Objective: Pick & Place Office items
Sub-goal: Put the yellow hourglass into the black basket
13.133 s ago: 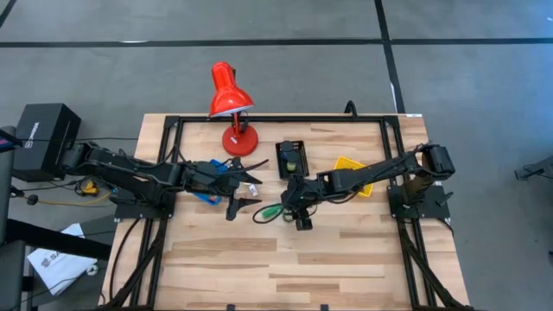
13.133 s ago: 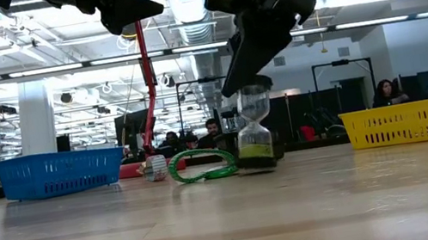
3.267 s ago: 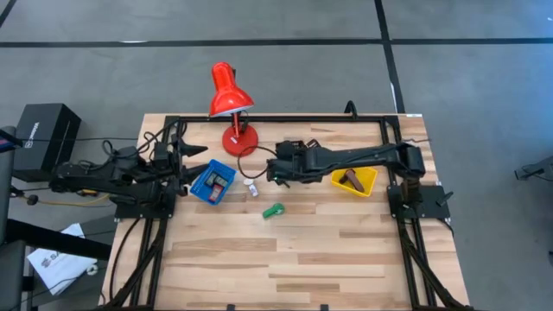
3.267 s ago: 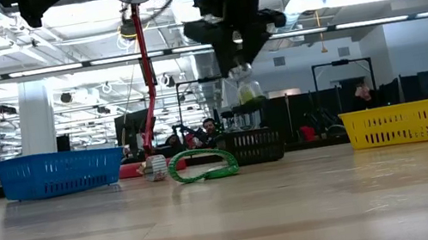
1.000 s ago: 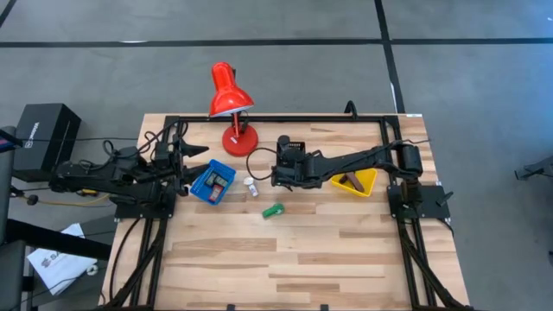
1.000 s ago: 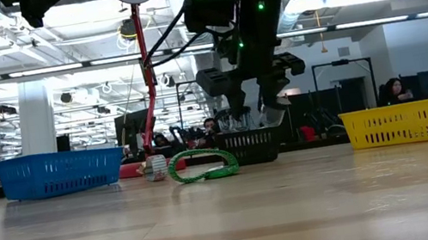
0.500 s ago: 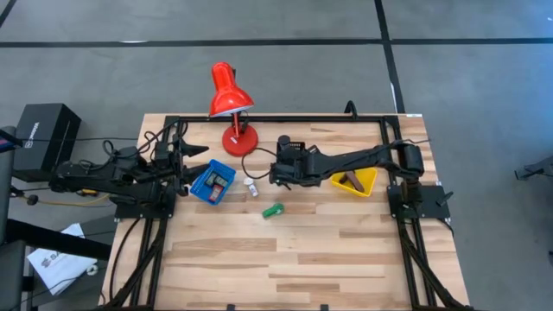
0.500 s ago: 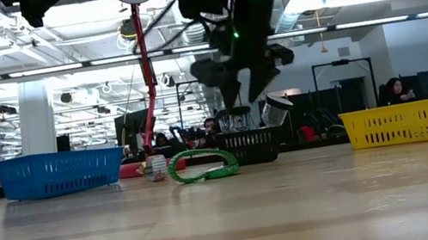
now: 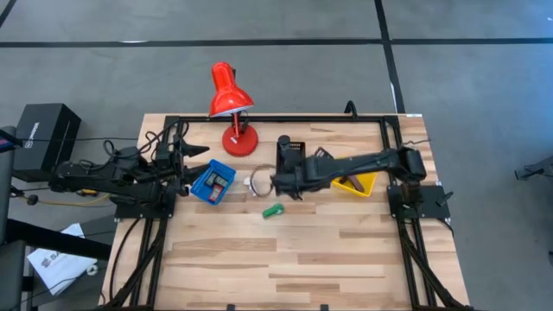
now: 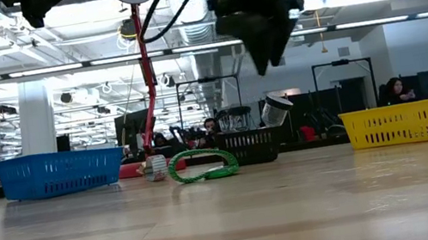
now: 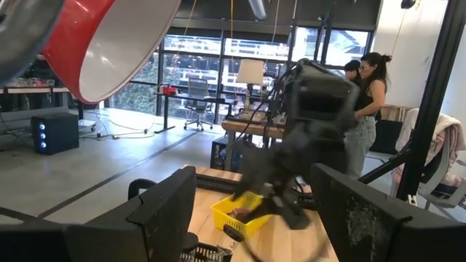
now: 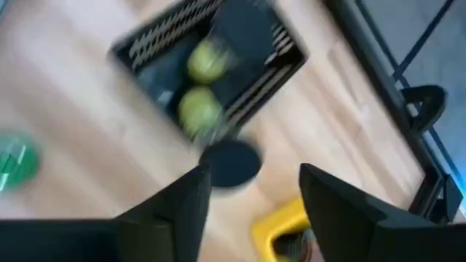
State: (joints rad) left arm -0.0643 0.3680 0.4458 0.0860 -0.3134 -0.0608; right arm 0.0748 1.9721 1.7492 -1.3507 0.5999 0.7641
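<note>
The right gripper (image 9: pixel 275 181) hangs above the bench (image 9: pixel 346 250), fingers spread and empty, between the black bin (image 9: pixel 291 153) and the yellow bin. The hourglass (image 12: pixel 202 87) lies in the black bin. Judged step: placement done, next pick beginning. The next move calls for lowering onto the black bin, just beside the gripper. The left gripper (image 11: pixel 247 211) waits, spread, beside the blue bin (image 9: pixel 212 180).

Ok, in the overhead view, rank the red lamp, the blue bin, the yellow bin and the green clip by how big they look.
1. Red lamp, largest.
2. Blue bin.
3. Yellow bin: partly hidden by the right arm, so its rank against the blue bin is unsure.
4. Green clip, clearly smallest.
</note>
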